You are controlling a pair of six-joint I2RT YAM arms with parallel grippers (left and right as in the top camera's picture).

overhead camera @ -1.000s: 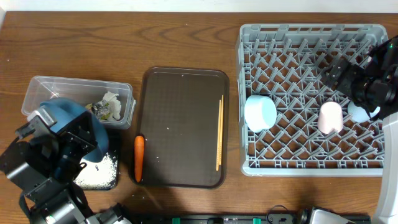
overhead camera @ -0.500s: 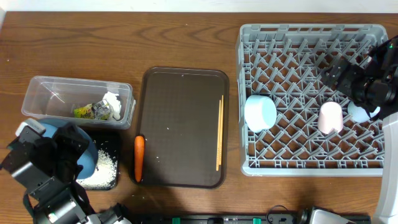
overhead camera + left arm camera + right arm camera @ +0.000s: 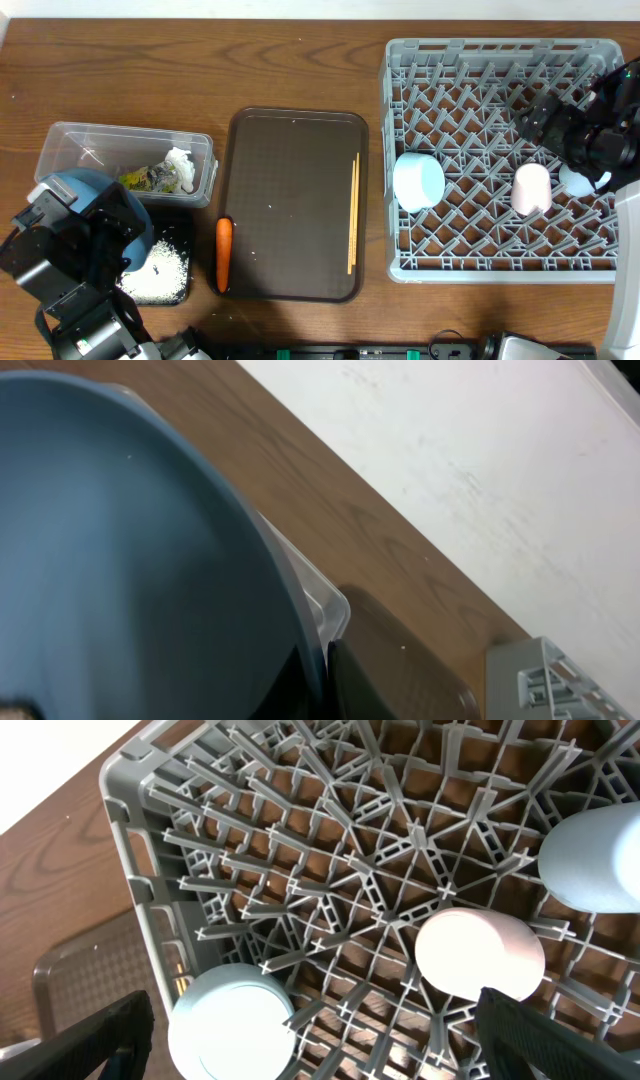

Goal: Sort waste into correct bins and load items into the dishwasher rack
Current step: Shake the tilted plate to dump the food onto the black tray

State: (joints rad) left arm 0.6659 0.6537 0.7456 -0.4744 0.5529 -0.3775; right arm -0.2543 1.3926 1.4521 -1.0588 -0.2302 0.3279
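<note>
My left gripper [image 3: 108, 238] is shut on the large blue plate [image 3: 85, 195] and holds it tilted over the black tray [image 3: 188, 238], where white rice [image 3: 163, 275] lies. The plate fills the left part of the left wrist view [image 3: 120, 560]. The clear tub [image 3: 70, 150] holds the yellow-green wrapper [image 3: 140, 178] and the white tissue [image 3: 180, 162]. The carrot [image 3: 224, 252] and the chopsticks [image 3: 352, 215] lie on the brown serving tray [image 3: 290, 200]. The grey rack [image 3: 480, 60] holds the bowl [image 3: 418, 180], the pink cup [image 3: 531, 188] and the light blue cup [image 3: 575, 182]. My right gripper [image 3: 315, 1005] is open and empty above the rack.
The right arm partly covers the light blue cup from overhead. The bowl [image 3: 230, 1030], pink cup [image 3: 480, 955] and light blue cup [image 3: 595, 860] sit upside down among the pegs. The serving tray lies between the bins and the rack.
My left arm shifted slightly with the plate; the plate now sits slightly further left. The right arm has not moved.
</note>
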